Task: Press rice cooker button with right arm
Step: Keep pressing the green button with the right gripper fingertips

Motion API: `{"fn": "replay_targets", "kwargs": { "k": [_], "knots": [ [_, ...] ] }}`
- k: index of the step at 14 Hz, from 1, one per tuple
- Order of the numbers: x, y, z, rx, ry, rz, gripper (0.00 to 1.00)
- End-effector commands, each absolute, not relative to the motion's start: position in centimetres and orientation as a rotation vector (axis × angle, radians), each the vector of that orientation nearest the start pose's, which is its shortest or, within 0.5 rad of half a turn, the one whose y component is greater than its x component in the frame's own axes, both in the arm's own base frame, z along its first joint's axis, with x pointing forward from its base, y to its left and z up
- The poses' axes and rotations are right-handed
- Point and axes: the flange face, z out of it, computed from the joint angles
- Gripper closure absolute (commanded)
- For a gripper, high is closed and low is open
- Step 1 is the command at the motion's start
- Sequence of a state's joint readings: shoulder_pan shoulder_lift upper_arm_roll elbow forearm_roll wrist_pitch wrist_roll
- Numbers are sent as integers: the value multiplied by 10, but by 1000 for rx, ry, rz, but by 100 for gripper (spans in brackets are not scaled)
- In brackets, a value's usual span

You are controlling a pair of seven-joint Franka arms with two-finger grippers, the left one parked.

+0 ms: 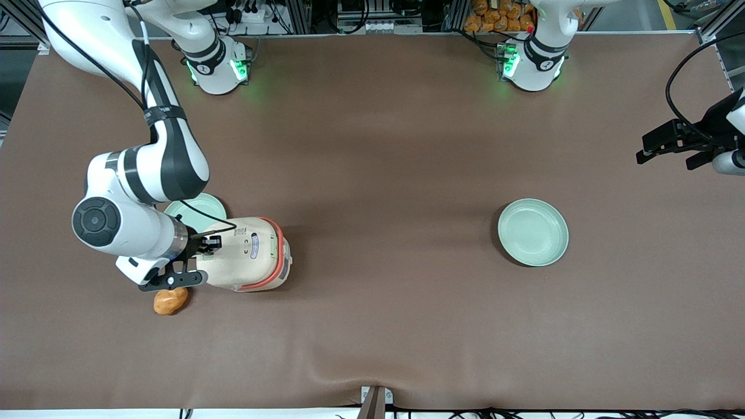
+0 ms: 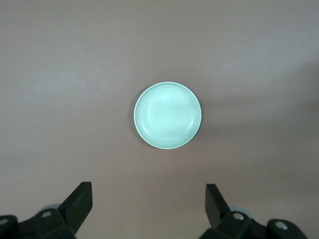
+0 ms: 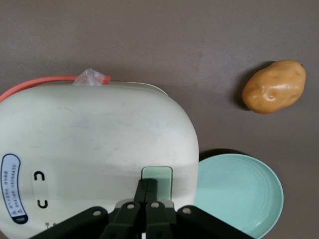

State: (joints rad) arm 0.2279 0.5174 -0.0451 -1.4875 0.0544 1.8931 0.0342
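The right arm (image 1: 145,174) is glossy white with black joint bands, a round dark end cap, a thin black cable and a black two-finger gripper (image 3: 148,185) with small silver screws.

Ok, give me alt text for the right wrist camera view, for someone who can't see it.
The black two-finger gripper, jaws shut, touches the small mint-green button on the cream lid of the rounded-square rice cooker. A round pale green plate sits beside the cooker on the brown table, with a tan potato nearby.
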Motion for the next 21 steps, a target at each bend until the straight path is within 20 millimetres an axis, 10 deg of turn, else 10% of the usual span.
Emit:
{"fn": "replay_targets", "kwargs": {
  "k": [1, 21],
  "knots": [
    [679, 128, 340, -3122, -181, 206, 100],
    [678, 139, 368, -3096, -165, 221, 100]
  ]
}}
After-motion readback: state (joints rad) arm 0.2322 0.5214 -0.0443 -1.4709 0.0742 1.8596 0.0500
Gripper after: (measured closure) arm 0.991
